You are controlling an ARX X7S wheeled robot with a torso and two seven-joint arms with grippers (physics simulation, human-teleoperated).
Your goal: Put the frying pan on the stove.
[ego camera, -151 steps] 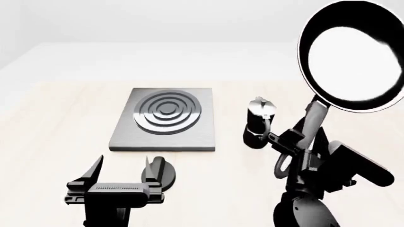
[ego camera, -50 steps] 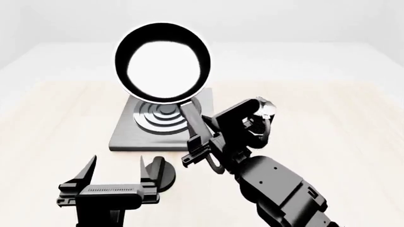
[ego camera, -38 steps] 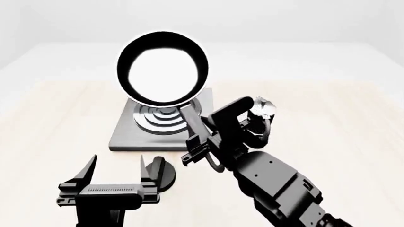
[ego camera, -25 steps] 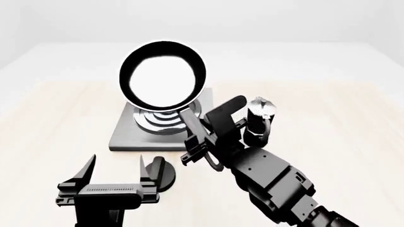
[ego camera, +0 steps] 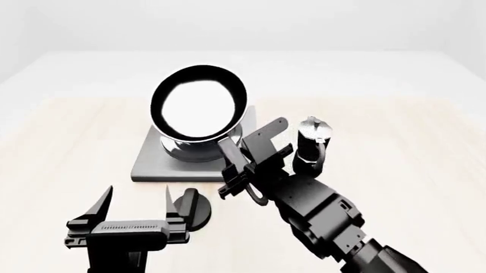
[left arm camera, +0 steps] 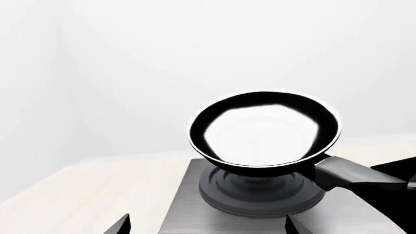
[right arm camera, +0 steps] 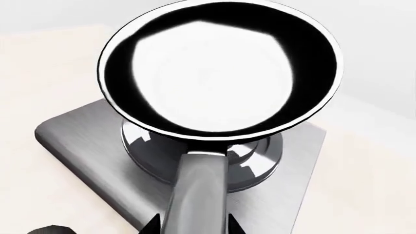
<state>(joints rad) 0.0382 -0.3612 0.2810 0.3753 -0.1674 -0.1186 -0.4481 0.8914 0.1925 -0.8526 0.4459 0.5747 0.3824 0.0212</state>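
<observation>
The glossy black frying pan (ego camera: 199, 102) hangs just above the rings of the grey stove (ego camera: 152, 165), tilted with its far rim up. My right gripper (ego camera: 241, 170) is shut on the pan's dark grey handle (ego camera: 229, 152). In the right wrist view the pan (right arm camera: 221, 68) fills the frame over the stove (right arm camera: 71, 141), its handle (right arm camera: 195, 195) between my fingertips (right arm camera: 151, 225). The left wrist view shows the pan (left arm camera: 263, 129) over the stove (left arm camera: 188, 204). My left gripper (ego camera: 138, 209) is open and empty, near the table's front, short of the stove.
A black-and-silver moka pot (ego camera: 311, 145) stands right of the stove, close behind my right arm. A small round black knob (ego camera: 193, 207) lies on the table by my left gripper's right finger. The light wooden table (ego camera: 61, 148) extends left and right.
My right gripper has carried the pan from high at the right to over the stove, then lowered it steadily toward the rings. The left gripper has barely moved.
</observation>
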